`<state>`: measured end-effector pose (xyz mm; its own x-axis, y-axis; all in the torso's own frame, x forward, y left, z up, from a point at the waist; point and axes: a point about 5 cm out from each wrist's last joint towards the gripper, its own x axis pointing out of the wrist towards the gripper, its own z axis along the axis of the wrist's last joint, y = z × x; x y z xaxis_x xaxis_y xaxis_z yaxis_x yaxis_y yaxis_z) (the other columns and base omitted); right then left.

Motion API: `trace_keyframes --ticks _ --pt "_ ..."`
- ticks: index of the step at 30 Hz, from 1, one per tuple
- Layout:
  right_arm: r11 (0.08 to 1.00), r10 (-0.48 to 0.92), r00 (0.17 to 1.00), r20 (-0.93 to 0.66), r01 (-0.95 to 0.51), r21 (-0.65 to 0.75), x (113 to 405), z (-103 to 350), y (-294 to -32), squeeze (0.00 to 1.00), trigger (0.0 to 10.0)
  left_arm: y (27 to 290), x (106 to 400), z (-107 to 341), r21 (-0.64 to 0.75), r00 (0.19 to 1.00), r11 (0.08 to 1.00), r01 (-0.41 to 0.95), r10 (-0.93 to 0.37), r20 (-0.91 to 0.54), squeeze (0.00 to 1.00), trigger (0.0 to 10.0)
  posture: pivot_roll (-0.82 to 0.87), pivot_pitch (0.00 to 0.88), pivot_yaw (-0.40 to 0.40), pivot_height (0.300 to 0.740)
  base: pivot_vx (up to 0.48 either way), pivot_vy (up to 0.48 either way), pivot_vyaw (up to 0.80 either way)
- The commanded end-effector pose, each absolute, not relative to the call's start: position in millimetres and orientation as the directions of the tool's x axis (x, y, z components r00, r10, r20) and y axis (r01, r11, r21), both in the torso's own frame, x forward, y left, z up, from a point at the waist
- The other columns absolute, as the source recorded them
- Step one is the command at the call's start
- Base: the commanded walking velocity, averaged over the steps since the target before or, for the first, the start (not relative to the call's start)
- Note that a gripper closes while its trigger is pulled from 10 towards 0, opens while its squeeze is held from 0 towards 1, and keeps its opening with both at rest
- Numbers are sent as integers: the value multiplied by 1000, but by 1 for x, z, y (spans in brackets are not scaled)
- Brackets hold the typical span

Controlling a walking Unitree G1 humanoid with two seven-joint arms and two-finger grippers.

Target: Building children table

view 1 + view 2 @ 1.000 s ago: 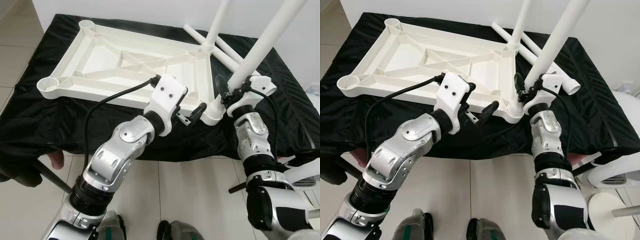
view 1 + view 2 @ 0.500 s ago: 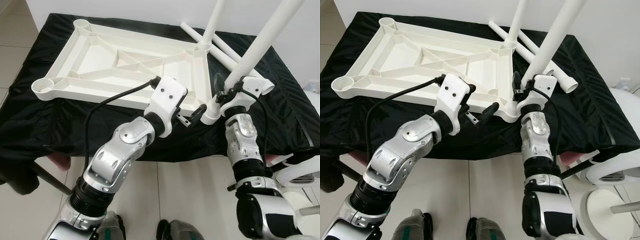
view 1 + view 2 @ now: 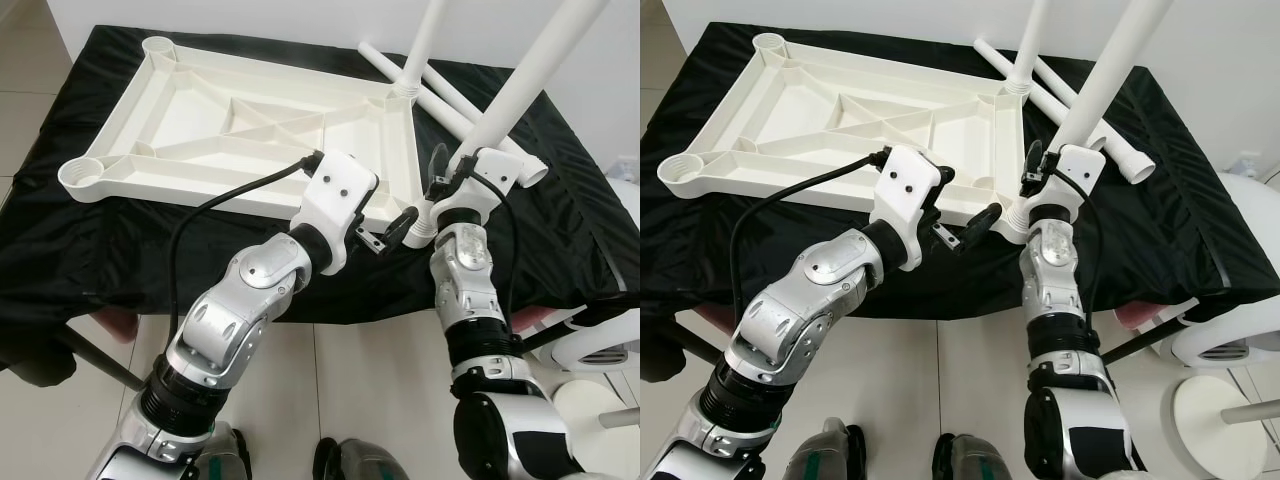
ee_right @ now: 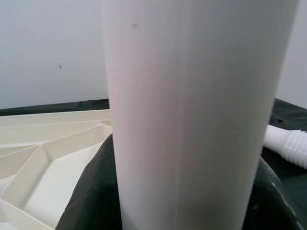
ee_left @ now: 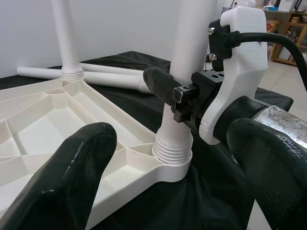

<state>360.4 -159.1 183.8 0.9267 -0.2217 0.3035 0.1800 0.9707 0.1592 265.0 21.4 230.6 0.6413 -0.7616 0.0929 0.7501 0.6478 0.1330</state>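
Nearest, left gripper (image 3: 392,228) hovering with fingers spread wide just beside the near right corner socket of the upturned white plastic ribbed tabletop (image 3: 240,130) on the black cloth-covered surface (image 3: 60,250). Right gripper (image 3: 447,178) clamped around the upright white plastic tube leg (image 3: 520,85) seated there. Farther back, another upright white leg (image 3: 425,45), loose white tubes (image 3: 440,95) lying beside.

Upright leg (image 3: 520,85) and right hand (image 3: 447,178) block the tabletop (image 3: 250,120) corner — elsewhere seemingly open.

One white tabletop (image 3: 250,130) lies upside down on one black-draped bench (image 3: 120,240). Four white legs: two stand in corner sockets (image 3: 425,45) (image 3: 520,85), two lie loose (image 3: 440,95) (image 3: 400,70). Two corner sockets (image 3: 85,175) (image 3: 160,45) stand empty.
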Motion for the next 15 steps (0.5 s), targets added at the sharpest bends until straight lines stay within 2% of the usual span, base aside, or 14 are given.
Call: trace_keyframes --ticks 1,6,11,15 --pt "956 -277 944 182 251 152 357 157 -160 0 10000 18 261 228 127 618 622 773 -783 78 0 10000 95 109 -80 740 0 0 0" --pt "940 -331 929 163 311 138 356 155 -158 0 10000 18 260 228 123 618 623 773 -782 78 0 10000 96 110 -81 740 0 0 0" --pt "888 -453 882 128 433 159 352 152 -157 0 10000 18 259 227 120 615 619 776 -785 77 0 10000 98 106 -82 740 0 0 0" --pt "877 -473 871 131 452 162 351 153 -155 0 10000 18 259 226 122 611 616 779 -788 74 0 10000 99 102 -82 740 0 0 0"
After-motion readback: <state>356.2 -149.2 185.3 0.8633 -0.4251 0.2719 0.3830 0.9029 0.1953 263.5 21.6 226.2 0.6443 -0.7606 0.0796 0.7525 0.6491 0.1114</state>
